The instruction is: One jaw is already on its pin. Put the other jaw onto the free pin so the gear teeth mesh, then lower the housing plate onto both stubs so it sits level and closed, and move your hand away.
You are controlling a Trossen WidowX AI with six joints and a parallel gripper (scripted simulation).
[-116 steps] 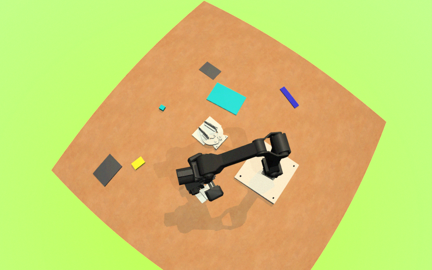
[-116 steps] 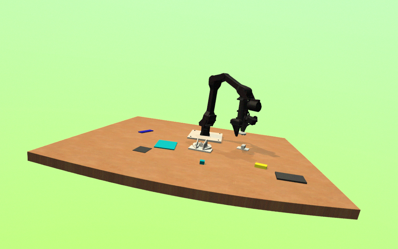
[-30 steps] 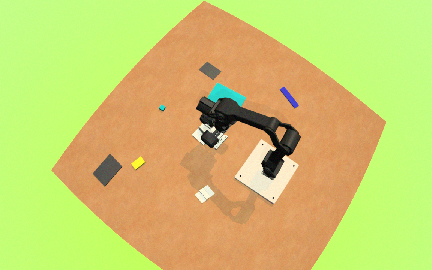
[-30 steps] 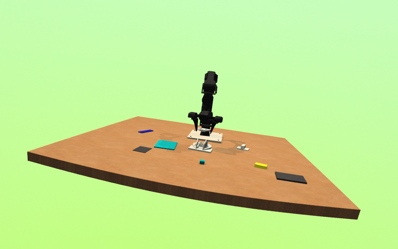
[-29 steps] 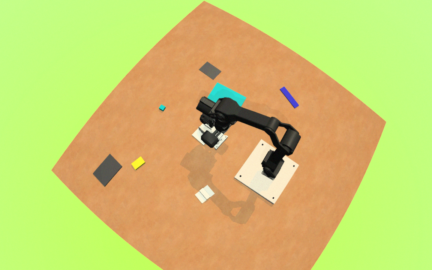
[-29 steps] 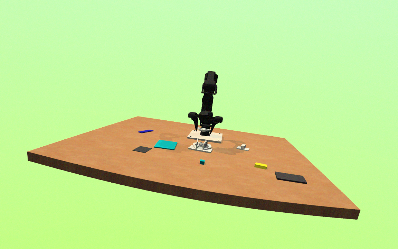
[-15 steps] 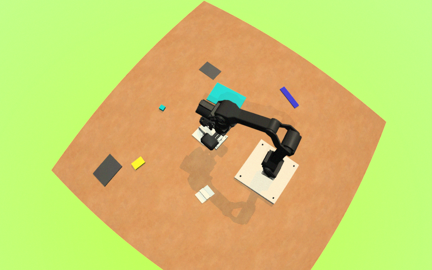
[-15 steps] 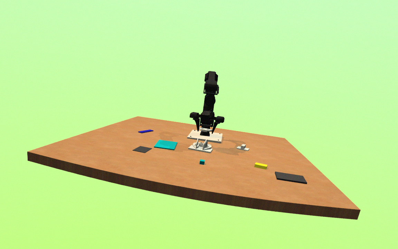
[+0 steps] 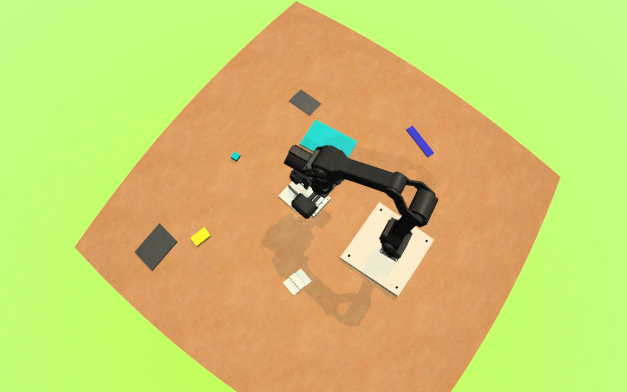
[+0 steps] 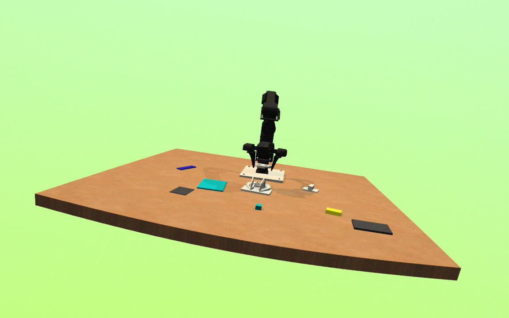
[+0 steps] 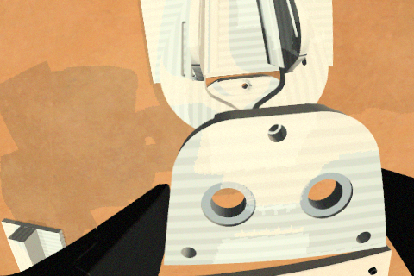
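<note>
My gripper point(image 10: 263, 168) point(image 11: 275, 181) is shut on the white housing plate point(image 10: 263, 165) point(image 11: 267, 159), which has two large ringed holes and smaller holes. The plate hangs above the table, on the robot's side of the white gripper base point(image 9: 284, 196) point(image 10: 265, 192) point(image 11: 319, 21), and overlaps its near end in the wrist view. Two upright white jaws stand on that base: one jaw point(image 10: 252, 184) point(image 11: 197, 17) on the left and the other jaw point(image 10: 263, 184) point(image 11: 290, 30) on the right, apart at their blades. The held plate hides their gear ends and the pins in the wrist view, so meshing cannot be seen.
A small white block stand point(image 9: 297, 281) point(image 10: 310, 189) point(image 11: 32, 246), a cyan plate point(image 9: 327, 134) point(image 10: 211, 185), teal cube point(image 9: 235, 156) point(image 10: 258, 206), yellow block point(image 9: 200, 236) point(image 10: 333, 212), blue bar point(image 9: 419, 141) point(image 10: 186, 167) and two dark plates lie around. The robot stands on a white mounting plate point(image 9: 415, 253) point(image 10: 276, 176).
</note>
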